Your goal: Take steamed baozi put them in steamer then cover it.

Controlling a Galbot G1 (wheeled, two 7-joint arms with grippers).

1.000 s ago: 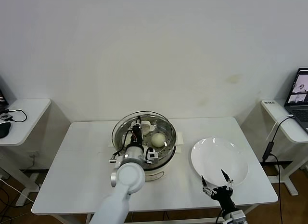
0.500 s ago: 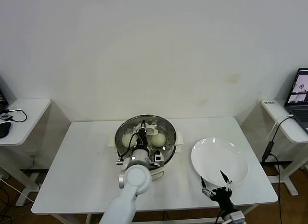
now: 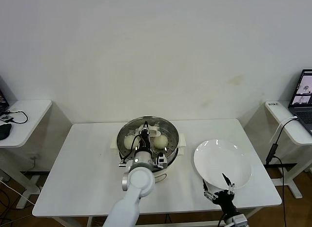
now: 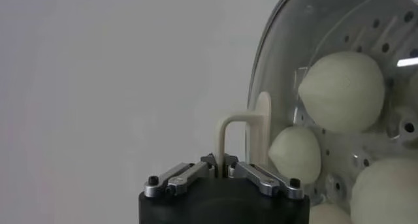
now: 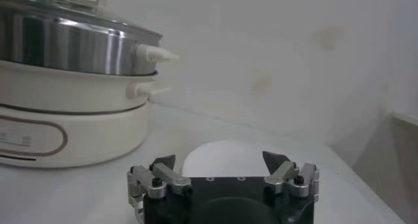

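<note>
Showing baozi (image 4: pixel 339 91) (head and left wrist views).

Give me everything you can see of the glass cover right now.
The cover is a round clear glass lid with a metal rim and a cream loop handle at its centre. It lies level on the steamer, matching the pot's width. Cream-white baozi show through the glass. The left gripper sits at the handle, fingers close against it. Nothing else touches the lid.
</note>
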